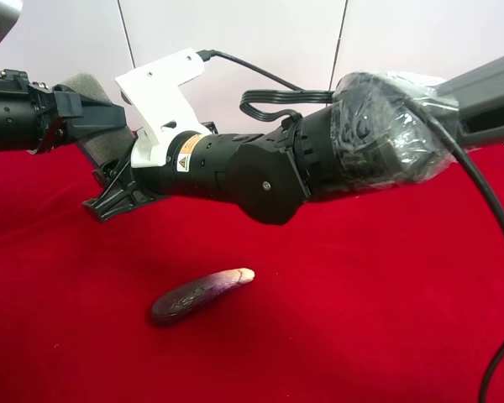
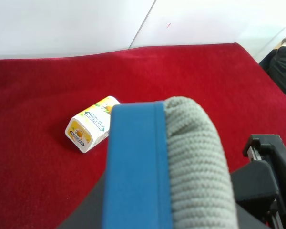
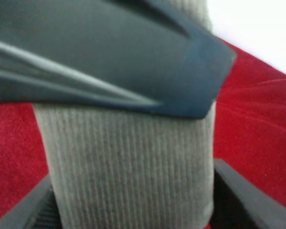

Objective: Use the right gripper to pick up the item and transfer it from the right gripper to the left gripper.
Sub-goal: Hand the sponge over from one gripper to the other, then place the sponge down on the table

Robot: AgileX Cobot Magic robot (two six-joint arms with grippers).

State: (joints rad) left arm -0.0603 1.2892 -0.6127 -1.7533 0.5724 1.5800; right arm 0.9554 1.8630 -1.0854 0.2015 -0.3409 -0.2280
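The item (image 1: 88, 86), a grey felt-topped block with a blue base, is held up in the air at the exterior high view's left. My right gripper (image 1: 109, 180), on the thick plastic-wrapped arm, is shut on its lower end. In the right wrist view the item (image 3: 133, 167) sits tight between the two fingers (image 3: 243, 195). My left gripper (image 1: 77, 113), on the slim black arm, is shut on its upper part; one left finger (image 3: 109, 57) lies across the felt face. In the left wrist view the item (image 2: 190, 157) fills the middle, blue base beside the felt.
A purple eggplant (image 1: 197, 295) lies on the red cloth (image 1: 361, 319) below the arms. A small white printed box (image 2: 90, 129) lies on the cloth further off in the left wrist view. White walls stand behind the table.
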